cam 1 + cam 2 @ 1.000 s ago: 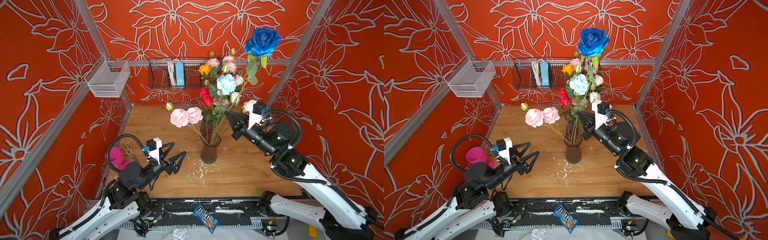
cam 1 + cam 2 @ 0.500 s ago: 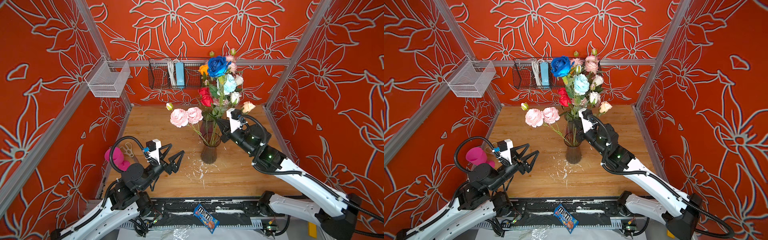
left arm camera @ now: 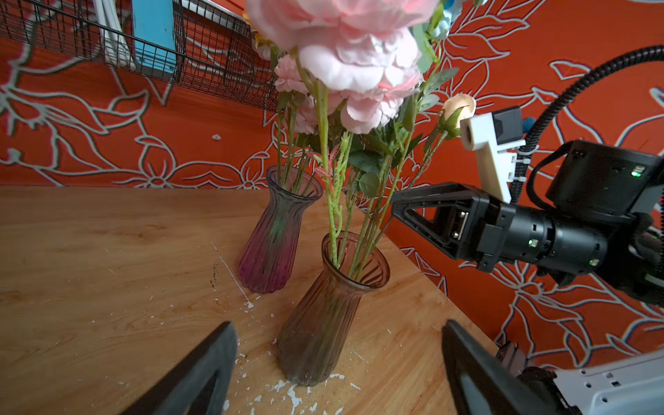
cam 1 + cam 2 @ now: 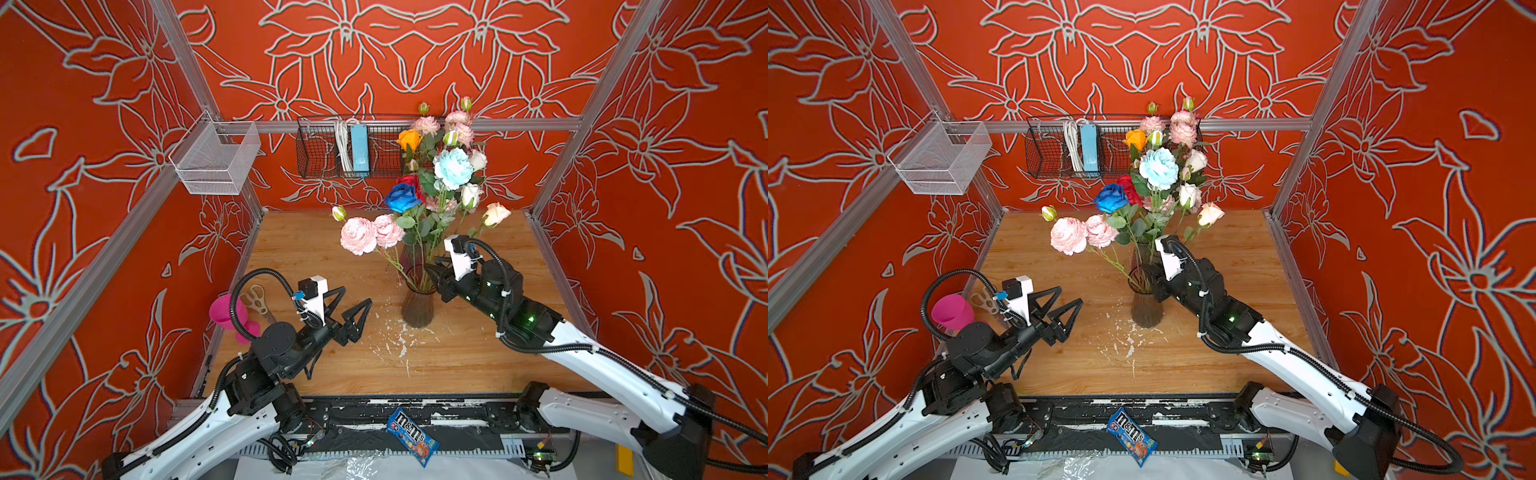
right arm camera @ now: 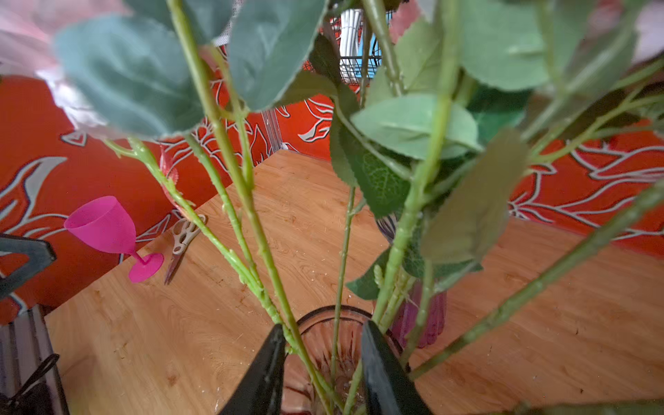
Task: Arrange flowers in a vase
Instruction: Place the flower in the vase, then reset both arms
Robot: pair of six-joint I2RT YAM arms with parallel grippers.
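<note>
A ribbed brown glass vase stands mid-table and holds several flowers: a deep blue rose, a pale blue bloom, pink peonies and a cream rose. Behind it, a purple vase holds the orange rose. My right gripper hovers at the brown vase's mouth. Its jaws stand apart, and green stems run loosely between them. My left gripper is wide open and empty, to the left of the vase.
A pink goblet and scissors lie at the table's left edge. A black wire basket hangs on the back wall and a white mesh one on the left wall. White flecks litter the wood. A candy bag lies on the front rail.
My right arm has swung down and left, lowering the blue rose from high up into the brown vase, and its jaws have parted off the stem. The left arm has barely moved.
</note>
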